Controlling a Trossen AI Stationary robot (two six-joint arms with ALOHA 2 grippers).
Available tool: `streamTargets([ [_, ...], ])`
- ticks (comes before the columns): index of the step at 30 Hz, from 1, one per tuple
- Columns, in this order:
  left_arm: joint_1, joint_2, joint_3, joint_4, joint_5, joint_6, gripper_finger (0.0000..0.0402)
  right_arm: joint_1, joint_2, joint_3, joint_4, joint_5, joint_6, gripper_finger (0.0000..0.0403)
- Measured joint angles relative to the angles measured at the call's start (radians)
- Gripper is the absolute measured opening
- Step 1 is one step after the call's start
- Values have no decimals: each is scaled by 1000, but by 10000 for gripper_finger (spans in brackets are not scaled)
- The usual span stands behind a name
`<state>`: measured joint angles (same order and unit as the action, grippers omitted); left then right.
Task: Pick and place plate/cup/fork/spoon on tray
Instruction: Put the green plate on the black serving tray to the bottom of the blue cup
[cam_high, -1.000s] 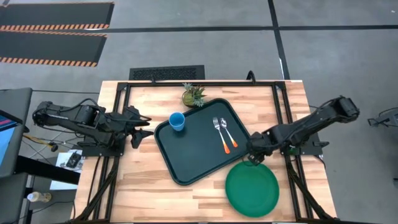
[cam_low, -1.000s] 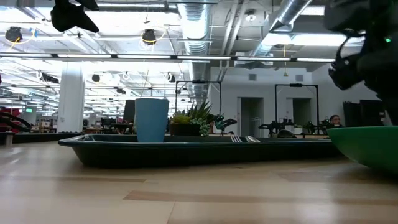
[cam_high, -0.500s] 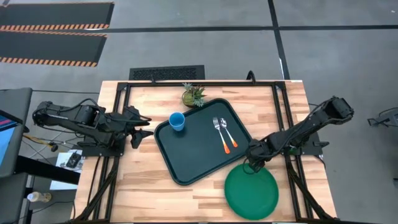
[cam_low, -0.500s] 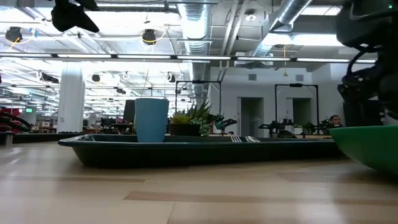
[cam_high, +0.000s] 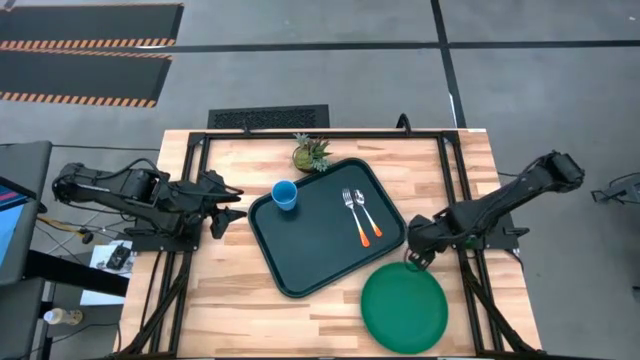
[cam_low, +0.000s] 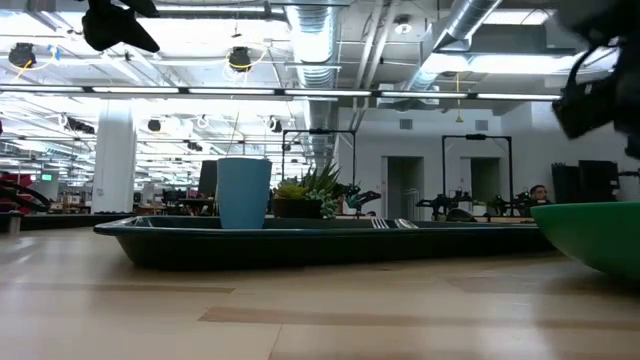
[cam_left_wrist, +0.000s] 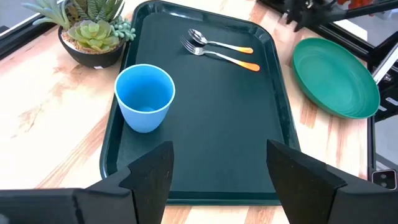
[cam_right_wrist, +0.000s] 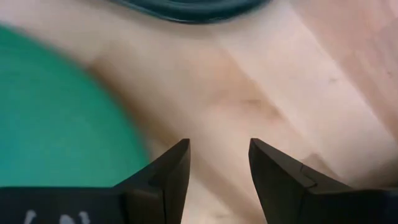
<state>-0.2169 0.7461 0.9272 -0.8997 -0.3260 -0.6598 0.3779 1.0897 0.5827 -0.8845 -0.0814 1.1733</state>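
The dark tray (cam_high: 320, 245) lies slantwise at the table's middle. On it stand the light-blue cup (cam_high: 285, 195), upright at its far left corner, and the fork (cam_high: 349, 202) and spoon (cam_high: 364, 206), side by side near its right rim. The green plate (cam_high: 404, 308) lies on the table off the tray's near right corner. My right gripper (cam_high: 414, 256) is open above the bare wood between the tray and the plate's far rim (cam_right_wrist: 74, 124). My left gripper (cam_high: 233, 207) is open and empty left of the tray, facing it (cam_left_wrist: 217, 174).
A potted succulent (cam_high: 312, 153) stands at the table's far edge, just beyond the tray's far corner. Black frame rails (cam_high: 460, 190) run along the table's left and right sides. Bare wood lies at the near left (cam_high: 230, 300).
My right gripper dipped toward the plate's far rim, then rose again and drew a little toward the table's right edge. My left arm has kept still.
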Motion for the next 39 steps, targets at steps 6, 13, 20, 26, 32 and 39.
streamTargets([
  [6, 0, 0, 0, 0, 0, -3, 240, 93, -90, 1, 22, 28, 64, 189],
  [13, 0, 0, 0, 0, 0, -3, 240, 155, 31, 1, 53, 33, 63, 184],
  [20, 0, 0, 0, 0, 0, -3, 240, 159, 145, 1, 131, -4, 15, 189],
  [26, 0, 0, 0, 0, 0, -3, 240, 159, 170, 1, 123, -35, -18, 182],
  [32, 0, 0, 0, 0, 0, -3, 240, 150, 57, 1, 107, -21, 20, 178],
  [39, 0, 0, 0, 0, -1, -3, 240, 161, -53, 1, 169, -5, 43, 195],
])
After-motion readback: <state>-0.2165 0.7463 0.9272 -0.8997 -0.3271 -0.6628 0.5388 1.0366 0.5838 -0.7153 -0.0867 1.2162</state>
